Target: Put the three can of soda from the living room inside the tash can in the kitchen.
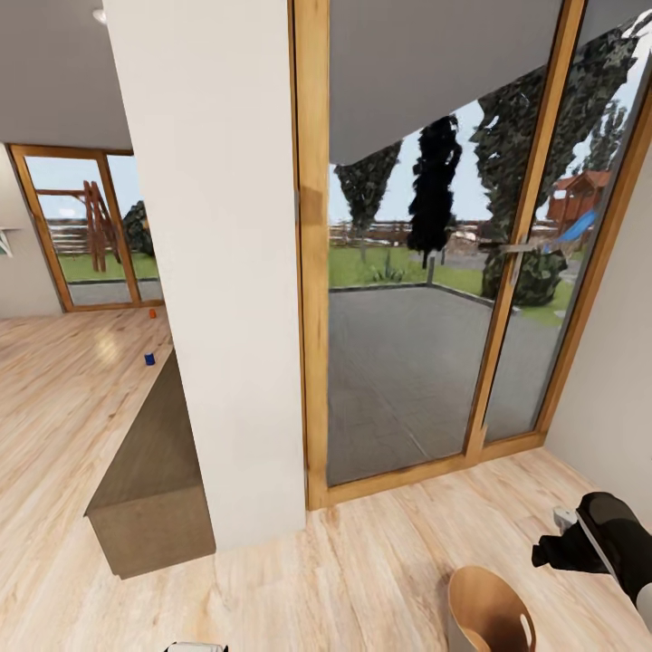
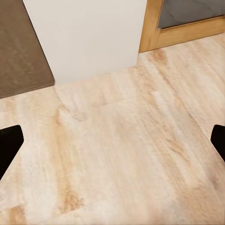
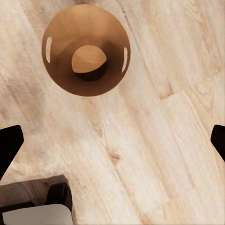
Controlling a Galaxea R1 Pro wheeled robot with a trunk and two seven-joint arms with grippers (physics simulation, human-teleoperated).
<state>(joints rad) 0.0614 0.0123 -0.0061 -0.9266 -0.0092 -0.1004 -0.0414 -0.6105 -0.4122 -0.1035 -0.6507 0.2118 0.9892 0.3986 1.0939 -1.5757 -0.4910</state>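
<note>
Pale wood floor [image 1: 362, 561], white pillar [image 1: 208, 272], glass doors [image 1: 426, 299] beyond, tash can [image 3: 86, 49] upright on the floor, mouth up, under the released right hand [image 3: 112, 140], left hand [image 2: 112, 140] released, far blue can of soda [image 1: 149, 359] and orange can of soda [image 1: 152, 313] upright on the floor

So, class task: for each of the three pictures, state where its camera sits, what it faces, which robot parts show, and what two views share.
Head view: high, facing the glass door; right arm at lower right.
Left wrist view: looks down at floor and wall; open fingertips show.
Right wrist view: looks down into the trash can; fingertips apart.
Shared: head and right wrist views both show the trash can.
</note>
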